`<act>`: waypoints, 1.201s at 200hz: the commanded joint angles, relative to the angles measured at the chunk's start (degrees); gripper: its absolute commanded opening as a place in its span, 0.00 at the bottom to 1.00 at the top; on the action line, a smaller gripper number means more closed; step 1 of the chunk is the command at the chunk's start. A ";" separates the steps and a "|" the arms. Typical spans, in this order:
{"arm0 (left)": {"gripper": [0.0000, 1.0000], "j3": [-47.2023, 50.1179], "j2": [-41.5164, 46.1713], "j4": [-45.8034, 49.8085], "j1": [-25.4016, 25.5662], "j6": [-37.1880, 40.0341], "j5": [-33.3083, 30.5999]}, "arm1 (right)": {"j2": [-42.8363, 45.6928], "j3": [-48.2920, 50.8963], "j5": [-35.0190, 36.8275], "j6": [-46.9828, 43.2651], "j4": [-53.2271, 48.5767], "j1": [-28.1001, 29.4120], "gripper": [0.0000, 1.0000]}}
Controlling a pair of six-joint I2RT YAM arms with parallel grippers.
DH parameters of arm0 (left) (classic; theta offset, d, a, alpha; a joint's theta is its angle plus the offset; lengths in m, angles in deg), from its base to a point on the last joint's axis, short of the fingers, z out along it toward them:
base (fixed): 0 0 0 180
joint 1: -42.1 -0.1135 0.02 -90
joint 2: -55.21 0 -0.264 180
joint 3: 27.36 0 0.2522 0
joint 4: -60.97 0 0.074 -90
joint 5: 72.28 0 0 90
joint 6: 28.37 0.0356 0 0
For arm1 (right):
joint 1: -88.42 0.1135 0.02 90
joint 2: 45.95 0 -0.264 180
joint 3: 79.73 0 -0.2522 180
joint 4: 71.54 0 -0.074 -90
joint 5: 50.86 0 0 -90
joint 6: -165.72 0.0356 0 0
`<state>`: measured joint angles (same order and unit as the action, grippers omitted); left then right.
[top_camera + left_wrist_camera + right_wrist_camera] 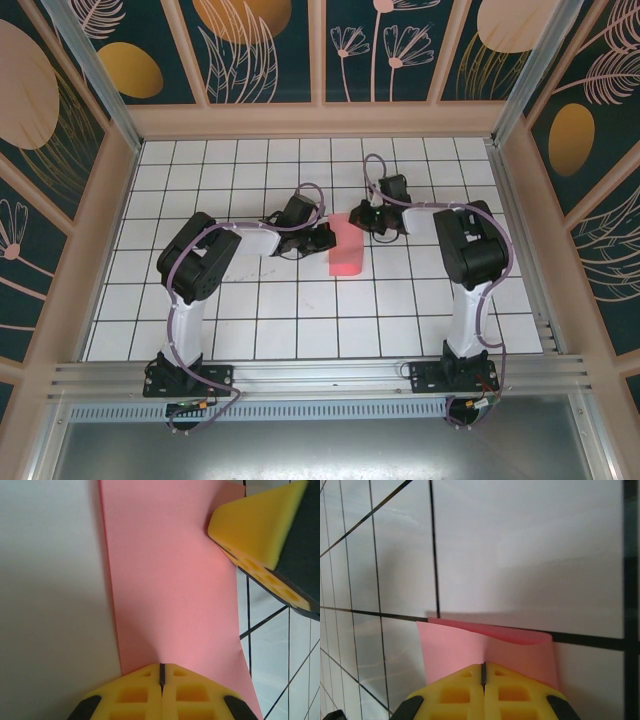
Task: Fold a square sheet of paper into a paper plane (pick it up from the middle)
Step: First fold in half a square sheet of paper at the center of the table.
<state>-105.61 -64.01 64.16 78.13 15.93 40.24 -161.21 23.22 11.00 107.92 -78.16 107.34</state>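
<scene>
The square sheet of paper [345, 252] lay curled at the middle of the table [250, 320], apparently in an early fold. The left gripper [161, 669] and right gripper [483, 667] each pinched one edge; next, those edges probably needed aligning and creasing

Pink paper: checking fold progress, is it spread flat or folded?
Folded over loosely: the pink paper shows a rounded, doubled far edge, not pressed flat.

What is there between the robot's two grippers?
The thin salmon-pink sheet of paper, pinched by the left gripper and the right gripper alike; the left wrist view shows it spanning the gap.
</scene>
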 commanded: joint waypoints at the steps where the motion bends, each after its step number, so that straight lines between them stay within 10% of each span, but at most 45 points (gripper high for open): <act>1: 0.00 5.50 -9.69 12.39 0.18 0.96 -12.51 | -1.40 -1.27 1.36 1.28 0.27 -1.90 0.00; 146: 0.00 6.72 -9.37 10.92 0.20 0.78 -12.42 | 10.21 4.67 1.74 4.58 2.83 -0.51 0.00; 240: 0.00 6.65 -9.19 11.07 0.18 1.22 -12.48 | 0.48 -1.65 -0.40 6.32 3.37 3.68 0.00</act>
<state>-103.94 -63.59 61.37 78.24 15.93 39.69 -158.07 25.16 11.35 113.82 -75.21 111.29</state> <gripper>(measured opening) 0.067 0.055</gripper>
